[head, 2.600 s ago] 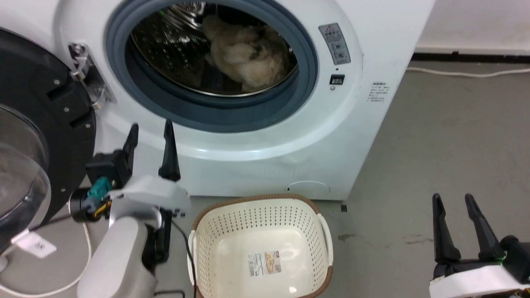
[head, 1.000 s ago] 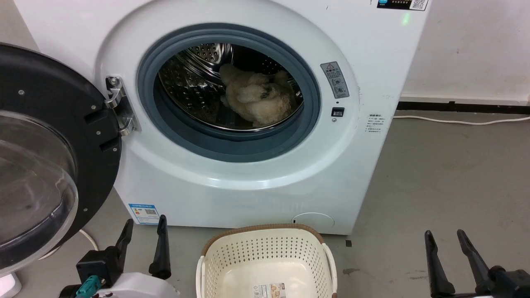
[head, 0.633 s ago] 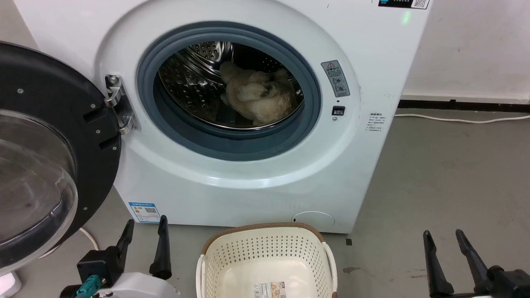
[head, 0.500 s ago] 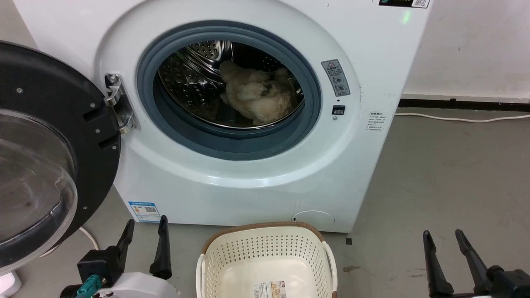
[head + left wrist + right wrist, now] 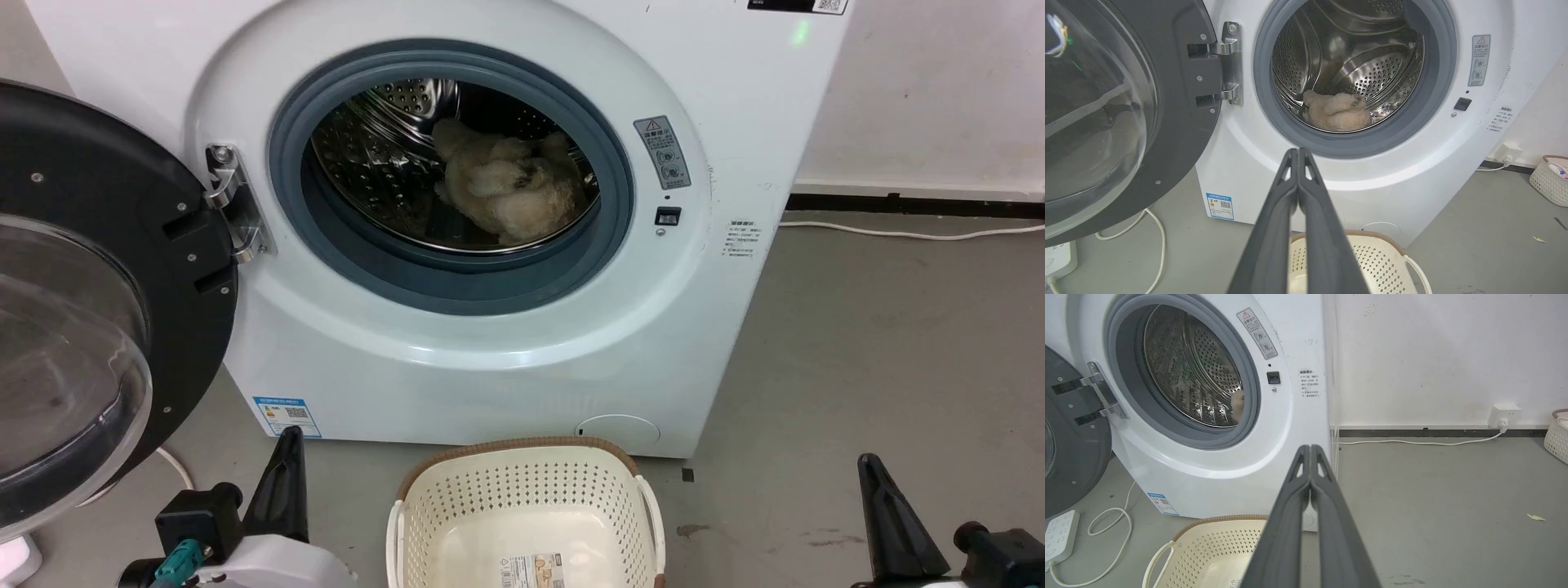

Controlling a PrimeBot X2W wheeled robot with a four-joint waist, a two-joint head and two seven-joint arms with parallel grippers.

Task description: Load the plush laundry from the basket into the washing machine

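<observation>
Two tools, both pressed together, carrying nothing.

Head view: left tool (image 5: 287, 445) sits at the lower left and right tool (image 5: 873, 474) at the lower right, each reading as one dark closed wedge. Plush laundry (image 5: 510, 196) lies in the drum (image 5: 367, 163) of the washing machine (image 5: 490, 359), on the lower right, well behind the grey gasket (image 5: 457, 286). Basket (image 5: 522, 447) stands on the floor (image 5: 882, 343) just in front of the machine, between the tools, with nothing but a label on its bottom. Judgement: loading looks done and the arms are standing off. If a move is left, it is shutting the door (image 5: 188, 245), which hangs wide open on the left.

Left wrist view: left tool (image 5: 1298, 152) has its fingertips touching and aims at the gasket's lower lip. Plush laundry (image 5: 1337, 114) sits clear of the opening's edge, so a closing door should pinch nothing. The door's black frame is near this arm's line. A white cable (image 5: 1155, 228) loops on the floor under it, near a power strip (image 5: 1059, 261). A push would call for reaching round the door's outer edge.

Right wrist view: right tool (image 5: 1310, 448) is closed too, pointing at the machine's white front panel near its right edge. Open floor to the machine's right gives ample room. The basket rim (image 5: 1216, 519) lies just lower-left of the fingers.
</observation>
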